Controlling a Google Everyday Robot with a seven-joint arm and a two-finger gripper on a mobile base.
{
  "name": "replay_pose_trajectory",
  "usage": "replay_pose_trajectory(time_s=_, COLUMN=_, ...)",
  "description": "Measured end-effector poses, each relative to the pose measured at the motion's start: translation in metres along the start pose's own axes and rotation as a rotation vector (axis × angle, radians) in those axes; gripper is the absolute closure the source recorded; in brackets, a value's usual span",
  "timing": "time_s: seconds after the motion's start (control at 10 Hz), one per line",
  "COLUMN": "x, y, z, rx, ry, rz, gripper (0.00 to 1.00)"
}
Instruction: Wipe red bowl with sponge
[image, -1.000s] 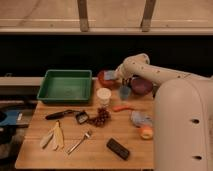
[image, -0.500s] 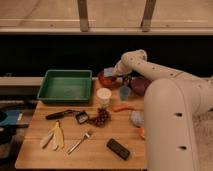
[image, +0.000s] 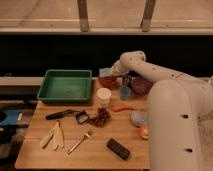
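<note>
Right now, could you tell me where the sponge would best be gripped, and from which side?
The sponge is held in the gripper, over the red bowl. Probably grip across its short sides from above: it is a small block, and the bowl's rim blocks a low side approach.

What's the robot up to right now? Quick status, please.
Gripper over red bowl, at table's far edge. Sponge at bowl. Purple bowl and blue cup close beside.

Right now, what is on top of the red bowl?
The light blue sponge is held over the red bowl, with the gripper at its right edge. The sponge and arm cover the bowl's inside, so anything else there is hidden.
</note>
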Motion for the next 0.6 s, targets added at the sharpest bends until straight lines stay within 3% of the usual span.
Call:
replay_pose_trajectory(time_s=0.3, x=0.013, y=-0.018, z=-0.014, rx=-0.003, ry=-0.007, rz=0.034, gripper=1.0)
replay_pose_trajectory(time_s=0.6, x=-0.001, y=-0.031, z=-0.01, rx=0.01, ry=-0.024, rz=0.057, gripper=1.0)
